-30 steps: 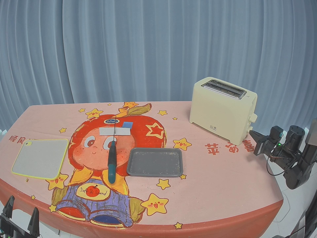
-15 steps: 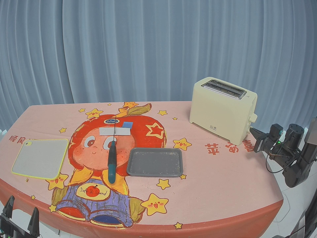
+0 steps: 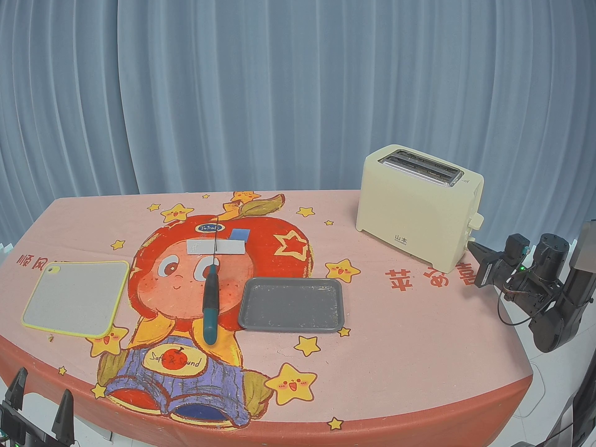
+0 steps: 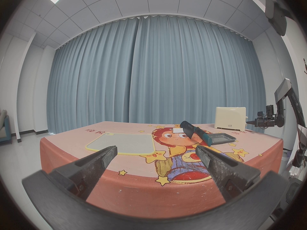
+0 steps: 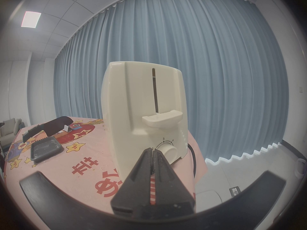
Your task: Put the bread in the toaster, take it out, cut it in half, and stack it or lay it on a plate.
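The cream toaster [image 3: 419,203] stands at the table's back right, its two top slots dark. In the right wrist view its end faces me, with the lever [image 5: 162,118] low in its slot above the dial [image 5: 167,151]. My right gripper [image 3: 473,246] is shut, and its tips [image 5: 153,150] sit right at the dial, below the lever. My left gripper [image 3: 38,398] hangs open in front of the table's near left edge with nothing in it [image 4: 156,149]. A blue-handled knife [image 3: 211,299] lies left of the grey tray [image 3: 292,324]. The cutting board [image 3: 77,296] lies at the left.
A white pad [image 3: 202,247] and a small blue pad [image 3: 239,235] lie under the knife's blade at mid table. The table's right edge runs just below my right arm. Blue curtains hang behind the table.
My right gripper has edged slightly closer to the toaster's lever end. Nothing else has moved.
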Controlling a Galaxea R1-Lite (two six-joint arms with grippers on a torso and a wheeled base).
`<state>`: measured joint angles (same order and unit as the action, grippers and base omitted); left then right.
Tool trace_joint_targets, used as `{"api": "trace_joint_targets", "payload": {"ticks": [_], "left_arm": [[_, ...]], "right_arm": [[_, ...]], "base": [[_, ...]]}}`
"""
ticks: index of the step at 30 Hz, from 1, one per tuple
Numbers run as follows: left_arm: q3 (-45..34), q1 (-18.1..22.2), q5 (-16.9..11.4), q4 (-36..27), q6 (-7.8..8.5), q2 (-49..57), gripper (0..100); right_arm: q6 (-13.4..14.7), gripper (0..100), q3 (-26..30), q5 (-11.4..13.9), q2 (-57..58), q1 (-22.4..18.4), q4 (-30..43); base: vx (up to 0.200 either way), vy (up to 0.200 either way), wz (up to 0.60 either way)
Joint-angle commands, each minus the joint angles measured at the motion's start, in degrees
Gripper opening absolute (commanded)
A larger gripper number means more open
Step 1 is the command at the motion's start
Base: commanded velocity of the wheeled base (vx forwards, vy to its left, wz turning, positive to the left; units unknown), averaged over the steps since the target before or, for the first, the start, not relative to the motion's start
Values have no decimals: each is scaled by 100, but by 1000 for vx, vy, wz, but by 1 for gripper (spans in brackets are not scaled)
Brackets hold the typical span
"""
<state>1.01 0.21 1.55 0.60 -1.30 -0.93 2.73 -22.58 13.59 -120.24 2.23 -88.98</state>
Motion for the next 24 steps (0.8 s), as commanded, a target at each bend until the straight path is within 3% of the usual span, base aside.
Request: {"api": "trace_joint_targets", "payload": {"ticks": [1,24], "left_arm": [[-101,-3,3,2,-1,5,100],[-101,-3,3,2,-1,5,100]], "right_arm": [[-9,0,-1,3,-26,-3,-58],[-1,0,-98,-6,-228,-56,-58]], "base": [[0,0,0],[0,0,0]]}}
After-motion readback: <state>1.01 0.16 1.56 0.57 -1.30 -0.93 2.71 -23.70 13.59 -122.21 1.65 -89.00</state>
